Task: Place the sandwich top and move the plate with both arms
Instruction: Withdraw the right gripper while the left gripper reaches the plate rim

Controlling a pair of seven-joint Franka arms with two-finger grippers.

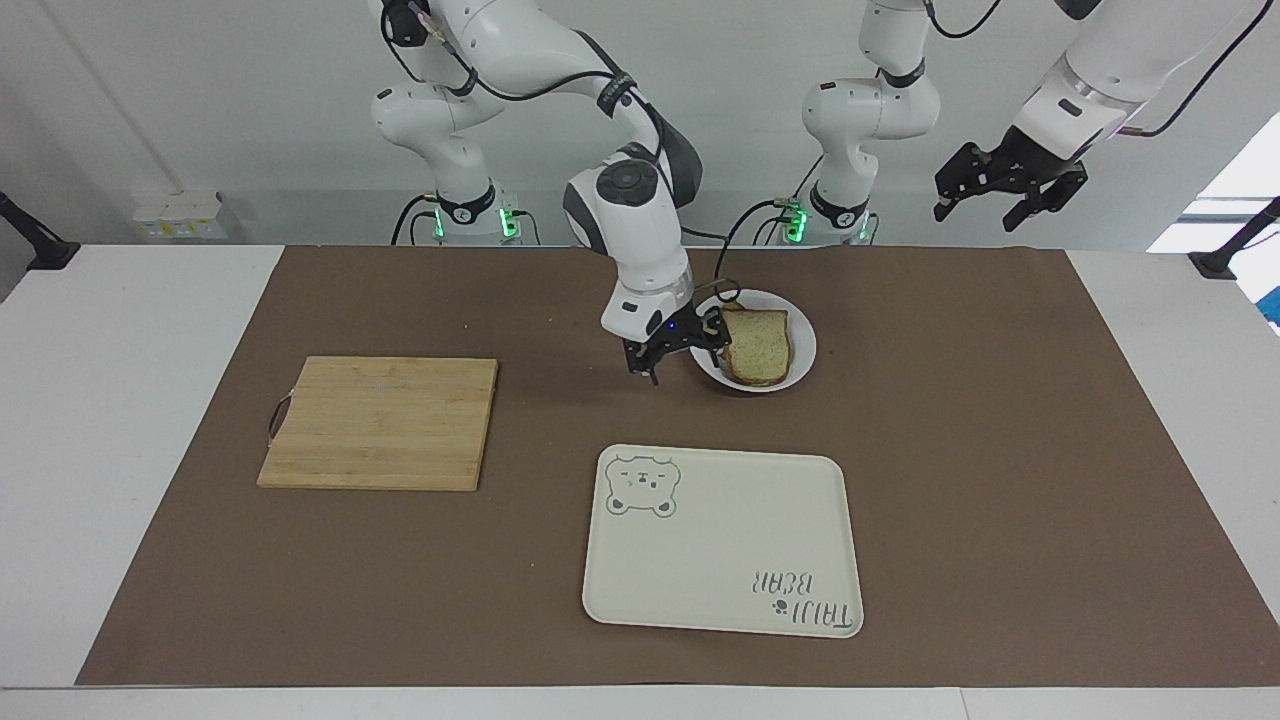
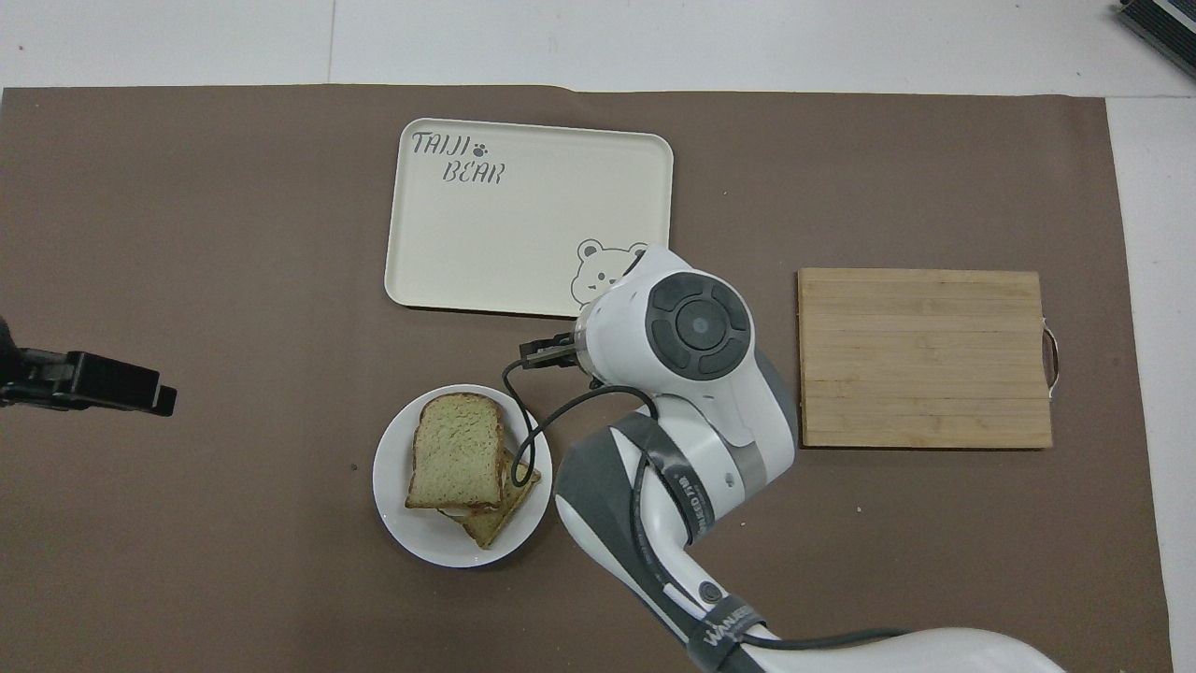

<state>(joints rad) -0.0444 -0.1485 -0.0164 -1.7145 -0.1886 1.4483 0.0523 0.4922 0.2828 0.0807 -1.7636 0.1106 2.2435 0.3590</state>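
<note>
The sandwich top [image 1: 758,345] [image 2: 457,451], a speckled slice with a brown crust, lies flat on another slice [image 2: 492,525] on the small white plate [image 1: 804,352] [image 2: 392,486]. Nothing grips it. My right gripper [image 1: 680,358] hangs open and empty well above the mat, beside the plate toward the right arm's end. From overhead its wrist hides most of it, and only a dark tip [image 2: 547,351] pokes out. High over the mat's edge at the left arm's end, my left gripper [image 1: 992,200] [image 2: 93,383] is open and empty.
A cream bear tray [image 1: 720,540] [image 2: 528,220] lies farther from the robots than the plate. A wooden cutting board [image 1: 380,422] [image 2: 925,358] sits toward the right arm's end. A brown mat [image 1: 1000,450] covers the table.
</note>
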